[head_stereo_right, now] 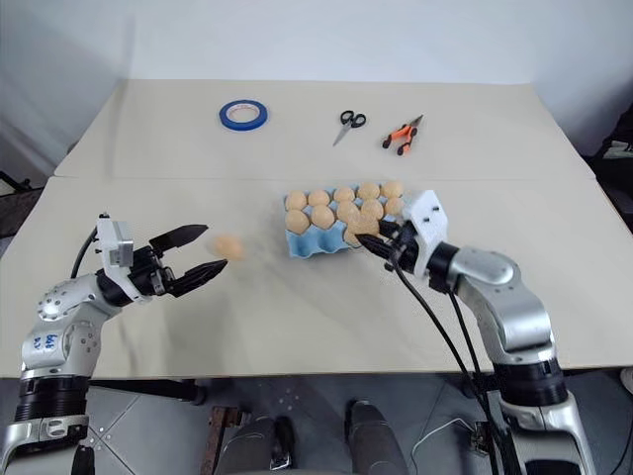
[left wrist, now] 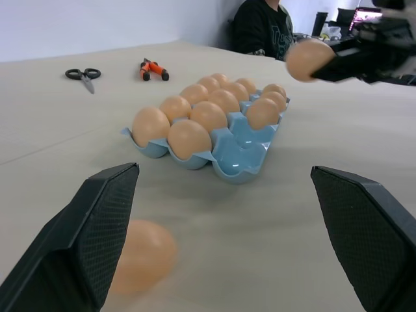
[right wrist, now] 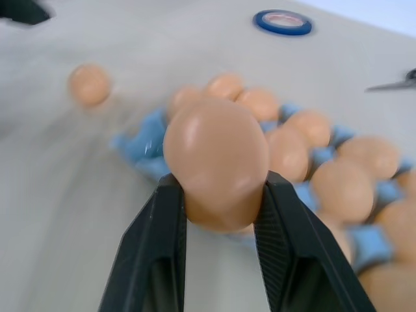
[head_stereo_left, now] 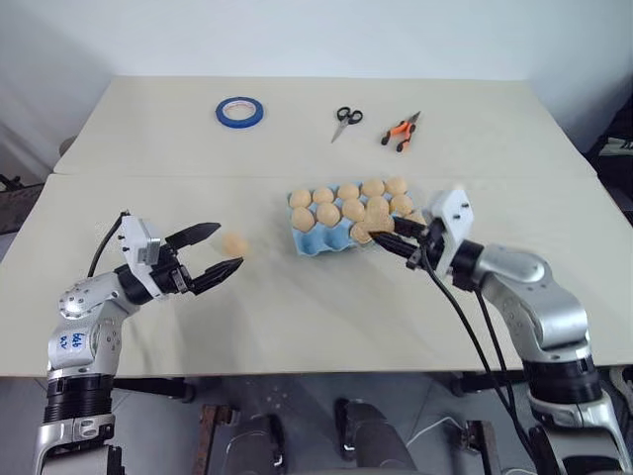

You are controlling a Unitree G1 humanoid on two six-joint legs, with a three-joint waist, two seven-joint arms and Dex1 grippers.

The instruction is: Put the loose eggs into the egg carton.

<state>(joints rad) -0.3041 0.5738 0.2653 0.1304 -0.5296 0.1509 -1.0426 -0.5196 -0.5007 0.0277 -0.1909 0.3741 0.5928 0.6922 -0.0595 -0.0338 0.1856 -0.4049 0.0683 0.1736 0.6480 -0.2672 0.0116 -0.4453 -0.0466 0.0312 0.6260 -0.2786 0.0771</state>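
- One loose egg [head_stereo_left: 234, 243] lay on the tabletop [head_stereo_left: 297, 317] at centre-left, just ahead of the left tool [head_stereo_left: 220, 249], whose fingers gaped wide.
- Right tool [head_stereo_left: 387, 230], roughly level, clenched an egg [right wrist: 216, 158] at the egg carton [head_stereo_left: 309, 240]'s right edge, mid-frame.
- No writing was legible.

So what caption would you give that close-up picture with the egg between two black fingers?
Right gripper shut on an egg above the blue egg carton.

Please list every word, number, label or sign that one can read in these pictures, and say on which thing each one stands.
No text can be read with certainty.
Blue handwriting on the left arm's white sticker: too small to read.
Blue tape roll, scissors, orange pliers, egg carton, eggs: no print visible.
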